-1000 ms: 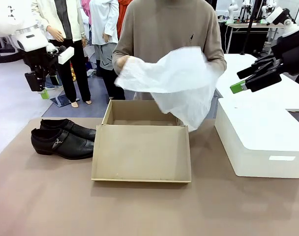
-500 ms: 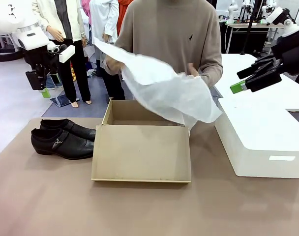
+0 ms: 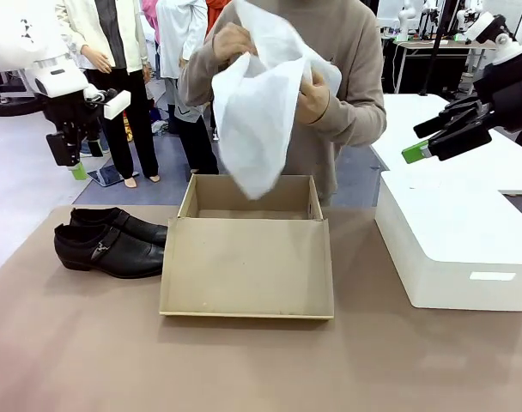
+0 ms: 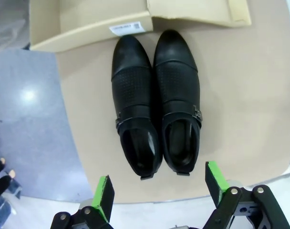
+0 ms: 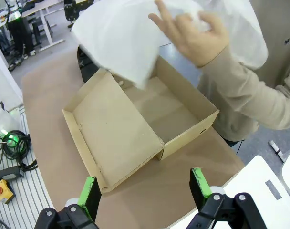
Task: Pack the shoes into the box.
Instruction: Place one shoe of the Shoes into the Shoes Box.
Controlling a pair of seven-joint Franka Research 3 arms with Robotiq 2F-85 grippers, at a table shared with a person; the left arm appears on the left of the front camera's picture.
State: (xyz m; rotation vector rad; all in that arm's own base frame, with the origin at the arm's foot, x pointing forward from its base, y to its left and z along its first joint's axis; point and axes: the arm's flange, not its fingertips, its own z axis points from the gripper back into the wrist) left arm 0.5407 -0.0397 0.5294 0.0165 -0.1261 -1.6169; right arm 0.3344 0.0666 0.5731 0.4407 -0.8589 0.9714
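Tissue paper (image 3: 257, 120) rose, bunched above box (image 3: 248, 266). Left fingers (image 4: 105, 195), right fingers (image 5: 198, 183) stood apart, empty. Shoes (image 4: 157, 105) judged stiff, slick; grasp collars.

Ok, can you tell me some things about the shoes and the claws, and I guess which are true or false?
1. The shoes stand side by side on the table, next to the box. True.
2. The box is full of white paper. False: it is empty, and a person holds the paper up above it.
3. The left claw is open above the shoes. True.
4. The right claw is gripping the paper. False: it is open and holds nothing.
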